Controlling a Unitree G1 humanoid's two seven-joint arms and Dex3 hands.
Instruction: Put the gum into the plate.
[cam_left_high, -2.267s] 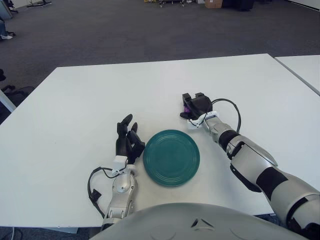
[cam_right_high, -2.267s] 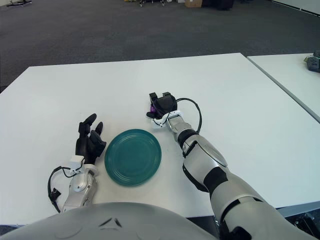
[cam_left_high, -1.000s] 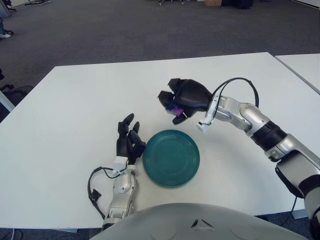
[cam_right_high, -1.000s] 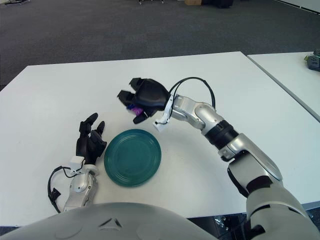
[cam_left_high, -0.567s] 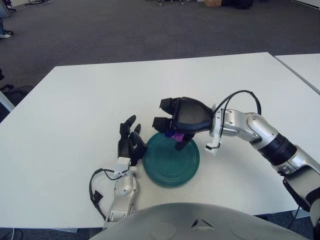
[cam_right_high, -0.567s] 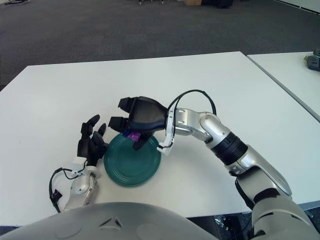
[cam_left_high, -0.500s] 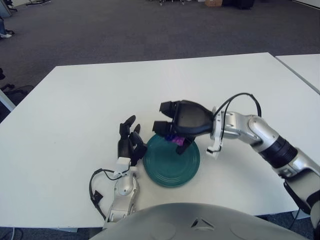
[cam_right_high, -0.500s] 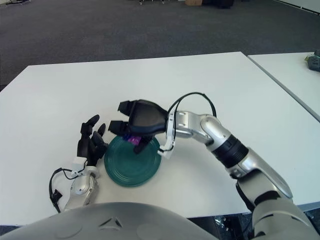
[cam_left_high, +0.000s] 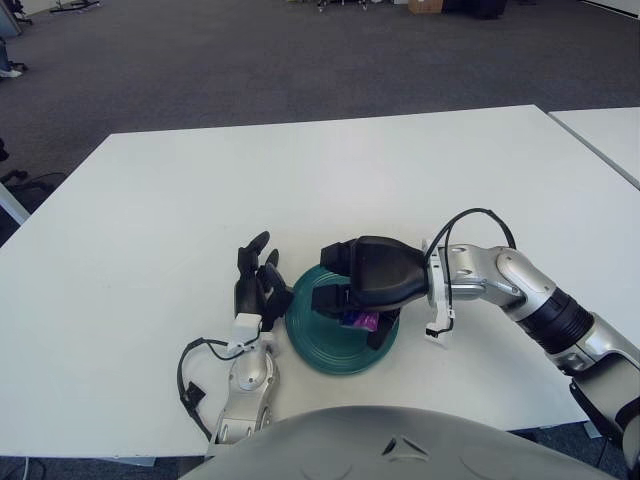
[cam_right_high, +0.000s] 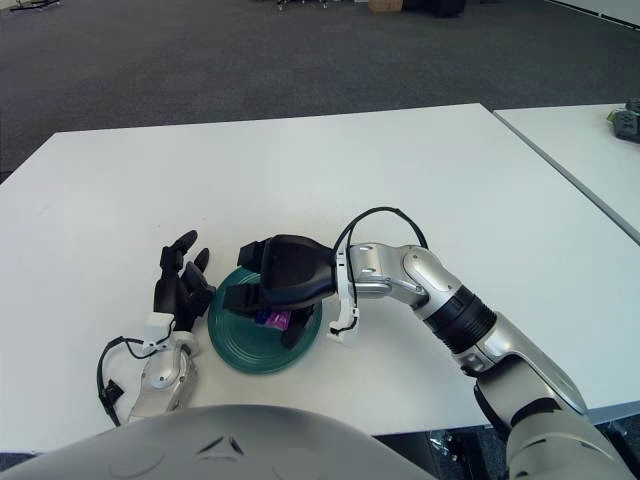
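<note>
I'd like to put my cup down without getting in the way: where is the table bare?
The table is bare beyond the plate, along its far edge, and at far left. It is crowded near the robot: the right hand holds the gum over the plate, left hand beside it.

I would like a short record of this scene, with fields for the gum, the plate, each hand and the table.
gum: purple, low over the plate, under the right hand
plate: dark green, round, on the table
right hand: over the plate, fingers around the gum
left hand: beside the plate's left edge, fingers relaxed, holding nothing
table: white
</note>
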